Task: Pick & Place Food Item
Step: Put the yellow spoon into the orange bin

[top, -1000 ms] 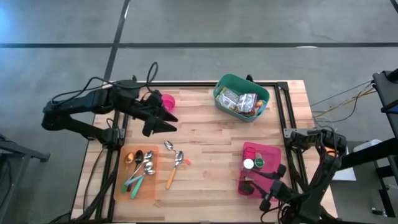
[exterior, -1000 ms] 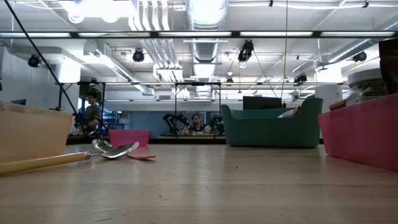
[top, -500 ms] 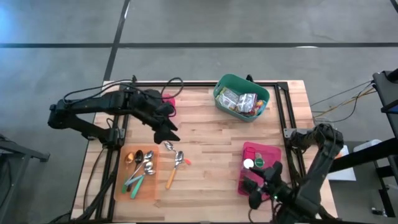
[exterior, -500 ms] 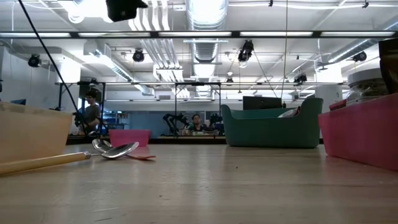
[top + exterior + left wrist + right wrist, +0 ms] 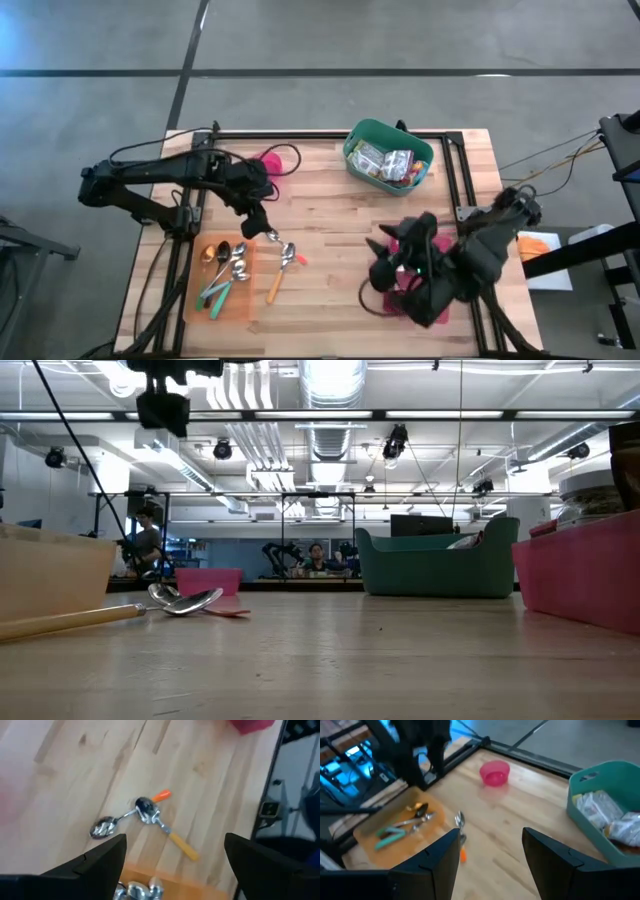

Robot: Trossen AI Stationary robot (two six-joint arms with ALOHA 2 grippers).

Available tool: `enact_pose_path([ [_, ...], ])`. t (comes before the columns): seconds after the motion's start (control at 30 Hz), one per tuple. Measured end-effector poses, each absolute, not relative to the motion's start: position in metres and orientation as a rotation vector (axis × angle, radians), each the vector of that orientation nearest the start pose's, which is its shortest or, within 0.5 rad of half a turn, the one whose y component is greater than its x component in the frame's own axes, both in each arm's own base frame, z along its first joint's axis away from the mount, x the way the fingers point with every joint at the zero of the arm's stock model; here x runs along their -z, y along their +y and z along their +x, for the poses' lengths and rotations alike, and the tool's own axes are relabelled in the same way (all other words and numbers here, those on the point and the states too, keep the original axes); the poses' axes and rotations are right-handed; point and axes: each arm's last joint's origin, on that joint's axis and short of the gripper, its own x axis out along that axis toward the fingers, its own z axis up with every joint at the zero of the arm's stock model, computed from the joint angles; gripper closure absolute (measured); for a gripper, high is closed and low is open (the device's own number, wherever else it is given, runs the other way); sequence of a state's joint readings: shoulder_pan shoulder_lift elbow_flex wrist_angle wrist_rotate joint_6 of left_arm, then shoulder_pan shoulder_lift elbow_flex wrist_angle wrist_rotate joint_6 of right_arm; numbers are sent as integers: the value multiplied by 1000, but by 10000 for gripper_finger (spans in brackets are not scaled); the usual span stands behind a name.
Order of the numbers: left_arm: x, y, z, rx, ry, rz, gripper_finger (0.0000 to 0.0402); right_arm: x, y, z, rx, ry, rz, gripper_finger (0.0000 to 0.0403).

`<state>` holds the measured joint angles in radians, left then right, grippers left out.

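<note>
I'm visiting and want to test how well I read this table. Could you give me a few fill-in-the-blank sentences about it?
1. The food packets lie in the ____ bin at the table's far edge.
2. The left gripper hovers over loose ____ on the wood.
3. The small bowl near the left arm is ____.
4. The utensils in the orange tray include spoons with green ____.

Missing words: green; spoons; pink; handles

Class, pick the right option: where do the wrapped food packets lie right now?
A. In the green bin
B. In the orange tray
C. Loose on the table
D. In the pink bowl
A: the high view shows the packets piled inside the green bin at the table's far edge; the orange tray holds only cutlery.
</note>
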<state>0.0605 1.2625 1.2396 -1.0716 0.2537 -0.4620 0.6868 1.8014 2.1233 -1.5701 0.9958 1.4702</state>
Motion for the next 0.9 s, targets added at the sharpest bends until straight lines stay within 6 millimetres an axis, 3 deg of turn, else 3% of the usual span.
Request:
enact_pose_path([
  [0.13,-301,3,230,-75,1164,-609,65,-431,164,264,762,397,489,193],
  [0.3,-277,-5,228,-133,1224,-721,82,-441,132,250,790,425,553,193],
  [0.43,-271,-22,233,-118,1199,-773,108,-438,106,234,819,495,621,193],
  [0.63,-271,-45,248,-88,1107,-824,145,-429,83,196,811,536,575,193],
  [0.77,-254,-54,265,-139,1136,-881,163,-421,69,171,806,535,573,193],
  [0.9,-223,-61,283,-222,1231,-944,175,-411,61,155,776,543,576,193],
])
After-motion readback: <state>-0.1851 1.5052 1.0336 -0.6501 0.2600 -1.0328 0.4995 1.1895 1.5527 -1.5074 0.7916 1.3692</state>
